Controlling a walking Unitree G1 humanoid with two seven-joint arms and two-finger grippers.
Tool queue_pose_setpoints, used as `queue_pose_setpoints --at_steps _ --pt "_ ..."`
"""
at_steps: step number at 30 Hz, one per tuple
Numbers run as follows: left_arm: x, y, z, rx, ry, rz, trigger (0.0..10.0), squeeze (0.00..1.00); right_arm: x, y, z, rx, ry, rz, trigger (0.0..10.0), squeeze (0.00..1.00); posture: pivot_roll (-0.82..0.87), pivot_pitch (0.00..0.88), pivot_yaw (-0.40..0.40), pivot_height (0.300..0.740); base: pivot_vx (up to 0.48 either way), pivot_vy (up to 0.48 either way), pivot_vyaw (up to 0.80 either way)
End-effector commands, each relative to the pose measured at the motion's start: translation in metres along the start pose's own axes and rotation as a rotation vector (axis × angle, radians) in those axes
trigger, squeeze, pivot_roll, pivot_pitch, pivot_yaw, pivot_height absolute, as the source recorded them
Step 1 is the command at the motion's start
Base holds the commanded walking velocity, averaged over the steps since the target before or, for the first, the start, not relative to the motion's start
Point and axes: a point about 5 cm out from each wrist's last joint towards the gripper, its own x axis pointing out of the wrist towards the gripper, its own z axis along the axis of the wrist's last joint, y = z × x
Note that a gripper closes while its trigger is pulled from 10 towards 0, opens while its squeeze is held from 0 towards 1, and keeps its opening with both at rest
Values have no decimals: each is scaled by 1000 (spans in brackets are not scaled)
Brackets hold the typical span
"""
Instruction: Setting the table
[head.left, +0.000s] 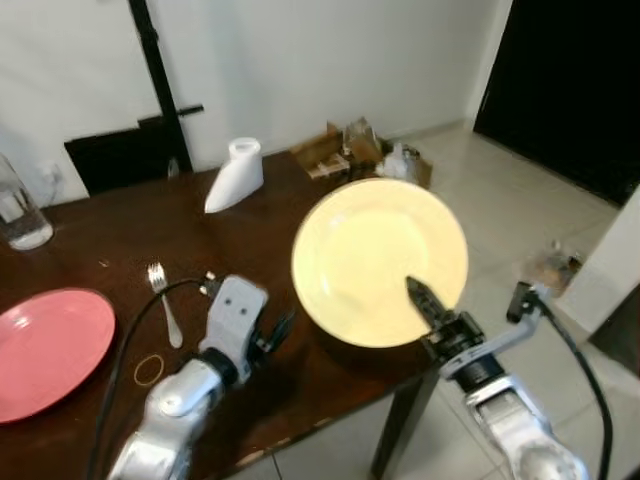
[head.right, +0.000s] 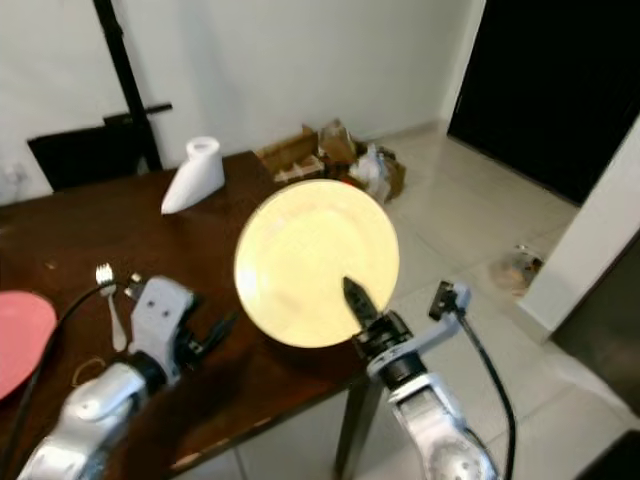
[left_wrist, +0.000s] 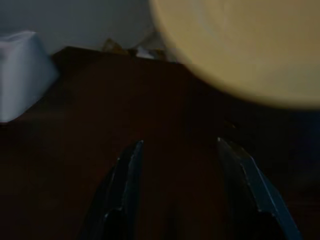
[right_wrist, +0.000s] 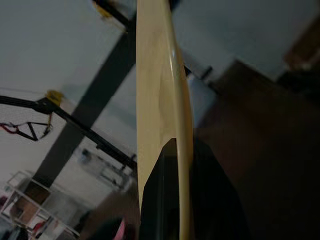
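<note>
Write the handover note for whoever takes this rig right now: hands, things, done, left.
Right hand: shut on the rim of the yellow plate, held up tilted above the table's near right corner.
Left hand: open, holding nothing, low over the dark table beside the plate.
On the table: pink plate at the near left, fork beside it, a rubber band, a white object standing upright at the far edge.
Done: pink plate and fork laid.
Left: set the yellow plate down.
</note>
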Motion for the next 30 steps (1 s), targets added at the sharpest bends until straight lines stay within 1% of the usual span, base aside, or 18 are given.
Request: queue_pose_setpoints --at_steps 1,4,5,6,7,10,15,19,20,21,22,23,25,26,27,30 --pt "-6 1 -7 -18 40 -22 10000 0 2 2 -9 20 29 12 10000 0 4 61 93 740 330 0 0" --pt "-17 8 -9 -12 90 -54 10000 0 5 0 -16 32 58 -4 10000 0 20 62 90 740 110 0 0" --pt "-20 9 -9 -9 101 -68 10000 0 6 -2 -19 37 69 -16 10000 0 20 62 90 740 0 0 0" --pt "-20 9 -9 -9 101 -68 10000 0 6 -2 -19 37 69 -16 10000 0 20 62 90 740 0 0 0" --pt "-24 10 -8 1 109 -89 10000 0 9 -4 -23 46 85 -36 10000 0 24 64 90 740 0 0 0" --pt "-27 12 -6 3 117 -95 10000 0 13 -7 -24 61 83 -52 10000 0 27 65 90 740 0 0 0" --pt "-34 15 -1 23 137 -124 10000 0 25 -12 -24 30 71 -68 10000 0 60 83 83 740 0 0 0" --pt "-41 17 9 22 129 -173 10000 0 34 -13 -25 41 72 -67 10000 0 86 95 74 740 0 0 0" --pt "-41 17 9 22 129 -173 10000 0 34 -13 -25 41 72 -67 10000 0 86 95 74 740 0 0 0" --pt "-49 21 19 16 124 -212 10000 0 44 -16 -27 71 69 -76 10000 0 117 111 68 740 0 0 0" --pt "-49 21 19 16 124 -212 10000 0 44 -16 -27 71 69 -76 10000 0 117 111 68 740 0 0 0" --pt "-52 22 23 12 120 -224 10000 0 48 -17 -28 87 68 -79 10000 0 117 111 68 740 0 0 0" --pt "-58 27 34 -7 101 -222 10000 0 55 -20 -32 136 68 -94 10000 0 147 134 62 740 0 0 0" --pt "-58 27 34 -7 101 -222 10000 0 55 -20 -32 136 68 -94 10000 0 147 134 62 740 0 0 0" --pt "-62 30 42 -25 82 -209 10000 0 60 -23 -35 156 69 -113 10000 0 172 150 61 740 0 0 0" --pt "-63 31 46 -37 69 -199 10000 0 63 -25 -37 163 68 -130 10000 0 180 155 60 740 0 0 0"
